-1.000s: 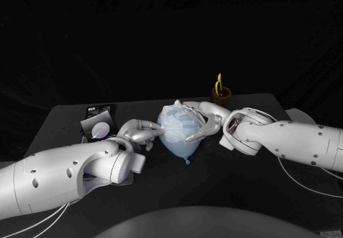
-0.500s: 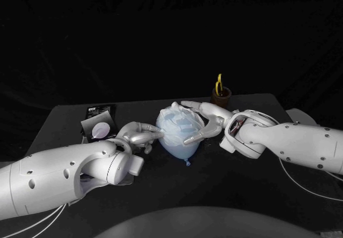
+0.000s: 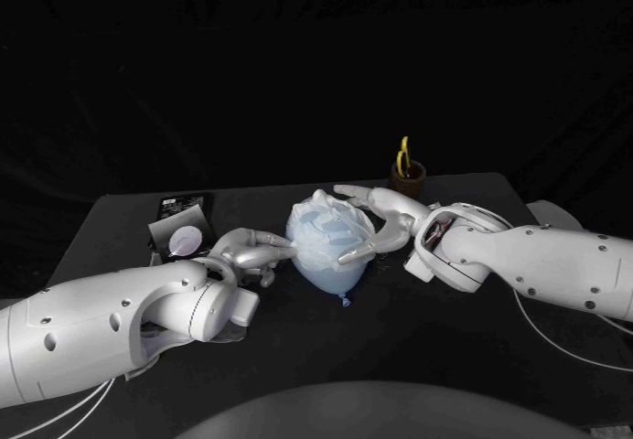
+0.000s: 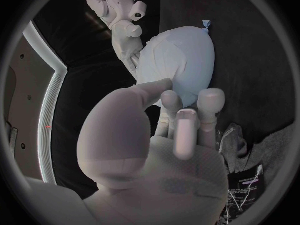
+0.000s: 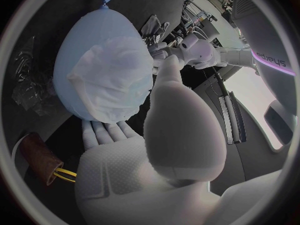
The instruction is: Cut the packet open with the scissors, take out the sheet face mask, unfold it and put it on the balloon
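Mid-counter [image 3: 435,311], on its side: balloon [image 3: 327,261], knot end nearest the robot, sheet face mask [image 3: 330,222] over its far half. Touching its left flank, left hand [image 3: 253,249]; cupping its right flank, right hand [image 3: 378,225]. Further left, flat on counter, packet [image 3: 181,236]. Behind and right, scissors [image 3: 403,154] upright in holder [image 3: 409,179].

A robot lab bench setup is indicated: a matte black rectangular table [image 3: 390,320] is set against a plain black cloth backdrop [image 3: 264,91], and white robot arms are mounted at it.
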Controlling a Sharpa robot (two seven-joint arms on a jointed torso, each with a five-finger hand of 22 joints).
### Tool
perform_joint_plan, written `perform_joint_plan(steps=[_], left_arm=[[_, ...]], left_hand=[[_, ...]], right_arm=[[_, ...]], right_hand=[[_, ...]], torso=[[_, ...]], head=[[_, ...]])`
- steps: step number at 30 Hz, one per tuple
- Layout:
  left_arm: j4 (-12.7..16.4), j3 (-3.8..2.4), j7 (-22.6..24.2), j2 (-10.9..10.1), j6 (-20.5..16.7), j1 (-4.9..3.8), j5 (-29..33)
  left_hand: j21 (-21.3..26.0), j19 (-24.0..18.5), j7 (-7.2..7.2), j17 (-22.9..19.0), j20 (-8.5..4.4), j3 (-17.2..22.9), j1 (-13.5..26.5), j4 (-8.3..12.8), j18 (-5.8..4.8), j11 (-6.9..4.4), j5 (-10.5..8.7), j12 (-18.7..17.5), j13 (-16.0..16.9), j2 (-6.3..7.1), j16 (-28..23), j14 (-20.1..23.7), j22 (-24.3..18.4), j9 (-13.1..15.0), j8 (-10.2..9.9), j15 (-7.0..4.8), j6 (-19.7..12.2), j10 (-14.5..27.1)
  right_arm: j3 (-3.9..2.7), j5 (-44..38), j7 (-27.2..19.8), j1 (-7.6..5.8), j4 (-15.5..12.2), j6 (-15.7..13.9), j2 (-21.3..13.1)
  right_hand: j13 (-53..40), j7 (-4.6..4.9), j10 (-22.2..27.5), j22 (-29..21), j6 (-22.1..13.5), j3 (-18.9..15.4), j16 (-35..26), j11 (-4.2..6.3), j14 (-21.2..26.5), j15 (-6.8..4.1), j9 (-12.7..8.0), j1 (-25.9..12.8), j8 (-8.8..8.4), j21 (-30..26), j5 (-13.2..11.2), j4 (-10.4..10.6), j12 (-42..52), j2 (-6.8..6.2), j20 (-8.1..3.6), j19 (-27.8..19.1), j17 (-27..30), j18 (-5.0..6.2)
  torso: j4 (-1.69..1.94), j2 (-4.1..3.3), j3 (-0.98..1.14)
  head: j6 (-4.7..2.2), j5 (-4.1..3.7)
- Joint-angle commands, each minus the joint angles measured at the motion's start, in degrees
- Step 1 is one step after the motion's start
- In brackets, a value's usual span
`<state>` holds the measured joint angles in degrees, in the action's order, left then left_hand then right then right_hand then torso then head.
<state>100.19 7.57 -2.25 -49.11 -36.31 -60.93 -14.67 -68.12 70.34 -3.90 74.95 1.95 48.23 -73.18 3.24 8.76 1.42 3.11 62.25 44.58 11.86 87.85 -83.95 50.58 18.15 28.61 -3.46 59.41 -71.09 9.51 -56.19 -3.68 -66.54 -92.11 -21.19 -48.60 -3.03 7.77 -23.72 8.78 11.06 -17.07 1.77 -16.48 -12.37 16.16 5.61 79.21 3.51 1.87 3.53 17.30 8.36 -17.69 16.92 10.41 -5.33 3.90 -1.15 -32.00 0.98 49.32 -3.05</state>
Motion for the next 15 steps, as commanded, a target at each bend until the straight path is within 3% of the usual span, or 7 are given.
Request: perform_joint_plan(steps=[1, 9, 15], left_arm=[[0.12, -0.04, -2.16, -0.09, 2.48, 0.01, -0.85], [0.37, -0.02, -4.85, -0.22, 4.05, 0.04, -1.98], [0.48, 0.02, -6.67, -0.38, 4.95, 0.06, -2.40]], left_hand=[[-0.26, 0.41, -0.33, 7.07, 0.14, 0.22, 0.54, -0.02, -0.90, -1.88, 0.31, 0.21, 0.00, -0.21, 0.28, -4.19, 0.09, 7.45, 0.71, -0.50, 0.08, -2.31], [-0.25, 0.39, -0.33, 7.08, 0.14, 0.31, 0.59, 0.03, -0.90, -1.89, 0.30, 0.15, -0.10, -0.19, 0.28, -4.19, 0.06, 7.49, 0.73, -0.50, 0.07, -2.26], [-0.24, 0.36, -0.34, 7.03, 0.14, 0.43, 0.71, 0.04, -0.90, -1.88, 0.28, 0.20, -0.01, -0.16, 0.27, -4.18, 0.03, 7.55, 0.76, -0.50, 0.05, -2.28]], right_arm=[[0.26, 0.64, 0.06, 0.32, 0.18, 1.42, 0.38], [0.26, 0.15, 1.90, 0.32, 0.88, 1.22, 1.13], [0.26, -0.51, 3.39, 0.32, 1.42, 1.19, 1.59]], right_hand=[[-0.15, 9.54, -0.63, 0.11, 0.23, 0.00, 0.08, 0.05, -0.60, 0.02, 0.21, -0.40, -0.02, 0.06, 0.19, 0.08, 0.43, -0.02, -0.06, -0.12, -0.21, 0.27], [-0.37, 9.57, -1.85, 0.27, 1.31, 0.66, 0.40, 0.23, -1.66, -0.12, 0.66, 0.33, 0.41, 0.16, 0.43, 0.07, 1.06, 0.47, -0.08, 0.18, -0.54, 0.36], [-0.44, 9.57, -2.51, 0.37, 1.81, 2.10, 0.57, 0.30, -2.24, -0.21, 0.86, 1.32, 0.63, 0.24, 0.36, 0.05, 1.44, 1.59, -0.08, 0.41, -0.68, 0.47]], torso=[[0.02, 0.00, -0.02], [-0.04, 0.00, 0.02], [-0.02, -0.02, 0.04]], head=[[0.06, 0.04], [0.14, 0.15], [0.10, 0.18]])
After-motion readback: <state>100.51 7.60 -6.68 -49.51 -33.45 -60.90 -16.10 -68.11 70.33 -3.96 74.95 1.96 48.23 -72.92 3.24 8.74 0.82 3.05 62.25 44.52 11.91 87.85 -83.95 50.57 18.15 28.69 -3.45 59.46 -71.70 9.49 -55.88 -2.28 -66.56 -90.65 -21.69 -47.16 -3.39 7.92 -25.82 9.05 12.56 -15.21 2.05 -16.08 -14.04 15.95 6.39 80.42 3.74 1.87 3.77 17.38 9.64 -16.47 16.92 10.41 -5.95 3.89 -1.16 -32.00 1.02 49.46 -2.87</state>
